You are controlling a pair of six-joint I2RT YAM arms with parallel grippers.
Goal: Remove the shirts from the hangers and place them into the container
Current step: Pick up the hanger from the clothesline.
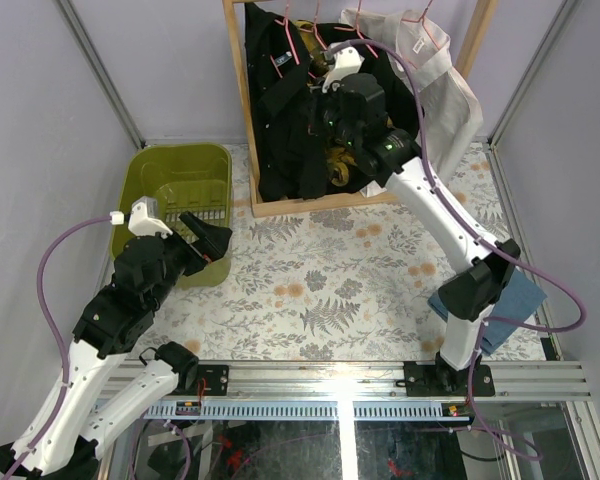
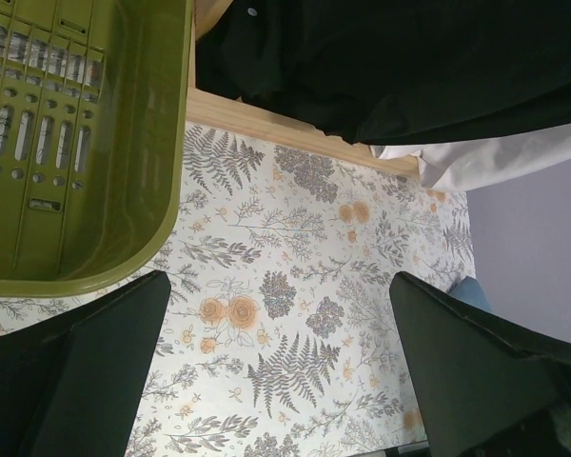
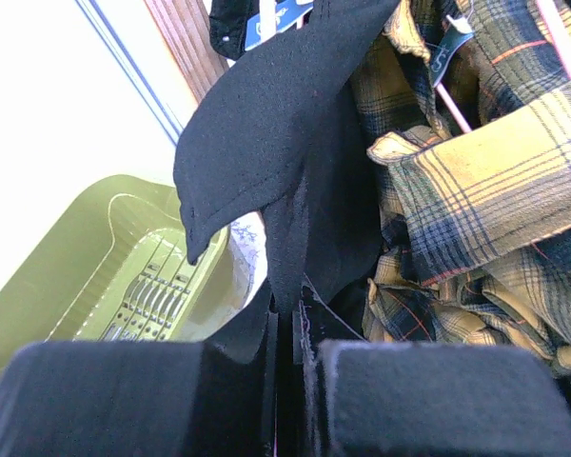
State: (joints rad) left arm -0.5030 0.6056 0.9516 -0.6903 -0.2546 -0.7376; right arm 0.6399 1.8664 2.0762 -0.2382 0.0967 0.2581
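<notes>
Left hand [image 2: 281,376] spread wide; right hand [image 3: 287,376] extended forward, clamped tight.

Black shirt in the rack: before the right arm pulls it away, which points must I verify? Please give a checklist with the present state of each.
1. Right jaws shut on the black shirt: ok.
2. Only black cloth between them, plaid shirt beside: ok.
3. Black shirt free to come away from the rack: cannot tell.
4. Container has room: ok.
5. Left jaws open and empty: ok.
</notes>
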